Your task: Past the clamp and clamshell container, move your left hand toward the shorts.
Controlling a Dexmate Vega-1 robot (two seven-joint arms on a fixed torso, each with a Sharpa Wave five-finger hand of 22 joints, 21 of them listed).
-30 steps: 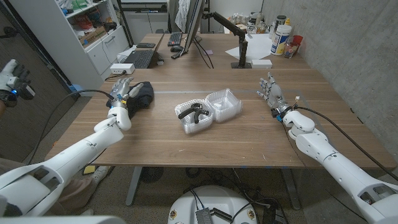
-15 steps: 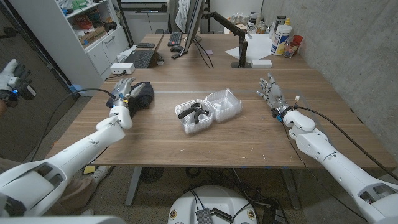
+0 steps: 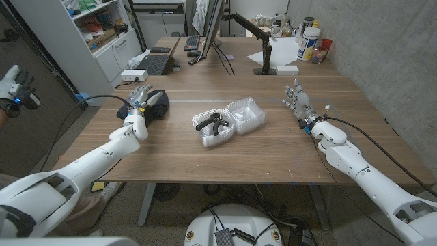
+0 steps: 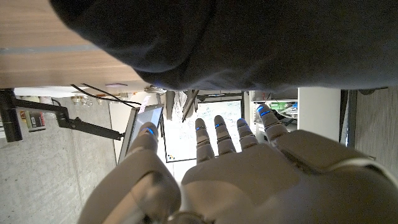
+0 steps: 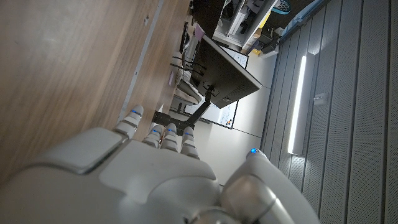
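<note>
The left robot hand [image 3: 138, 98] is hovering with its fingers spread and grasping nothing, its fingers reaching out over the shorts [image 3: 154, 104]. The shorts are lying as a dark, soft, crumpled heap on the wooden table [image 3: 273, 147], beneath and slightly to the right of that hand. In the left wrist view the same hand [image 4: 249, 168] is showing released fingers pointing out over the dark fabric of the shorts [image 4: 236, 37] close below.

To the right of the left robot hand, well apart from it, the clamshell container [image 3: 230, 121] is sitting open; it is clear, thin, ribbed plastic. The clamp [image 3: 212, 125], black with angled handles, is lying inside its nearer half.

Farther right, the right robot hand [image 3: 298, 102] is standing upright with its fingers apart and empty; the right wrist view is showing its back [image 5: 149, 180] over bare wood grain.

Beyond the hands, a laptop [image 3: 153, 63], a monitor arm [image 3: 249, 24] and a white bottle [image 3: 308, 42] are standing at the far end of the table.
</note>
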